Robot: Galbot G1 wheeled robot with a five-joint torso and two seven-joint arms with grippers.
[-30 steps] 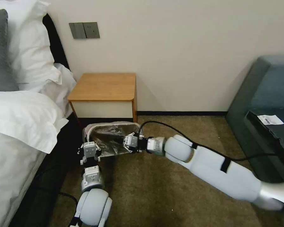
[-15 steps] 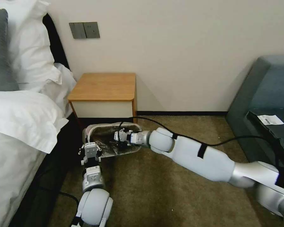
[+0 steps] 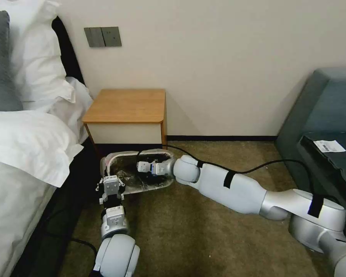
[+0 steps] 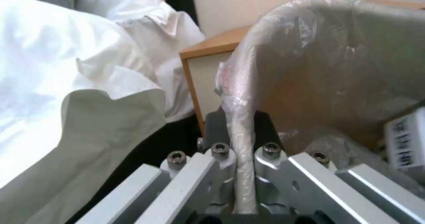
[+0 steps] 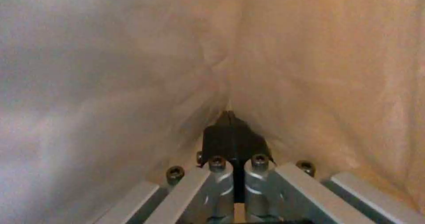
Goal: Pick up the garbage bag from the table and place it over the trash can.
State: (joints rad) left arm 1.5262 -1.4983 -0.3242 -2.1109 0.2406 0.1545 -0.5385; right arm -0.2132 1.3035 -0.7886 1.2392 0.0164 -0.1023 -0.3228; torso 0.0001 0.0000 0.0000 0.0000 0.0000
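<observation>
The cream trash can (image 3: 152, 187) stands on the carpet in front of the wooden table (image 3: 127, 105), whose top is bare. The translucent garbage bag (image 3: 123, 174) lines the can, with its pinkish band along the far rim. My left gripper (image 3: 111, 184) is at the can's near left corner. In the left wrist view it (image 4: 241, 117) is shut on the bag-covered rim, with the bag (image 4: 336, 61) stretched beyond. My right gripper (image 3: 141, 167) reaches inside the can. In the right wrist view it (image 5: 229, 116) is shut, its tips pressed into the bag (image 5: 310, 67).
A bed with white bedding (image 3: 23, 146) runs close along the left of the can. A grey-blue sofa (image 3: 326, 123) stands at the right. The right arm's black cable (image 3: 257, 169) arcs over the open carpet (image 3: 203, 238).
The right arm has stretched left, and its gripper went from the can's right near rim down into the bag-lined inside. The left gripper has kept its hold at the corner.
</observation>
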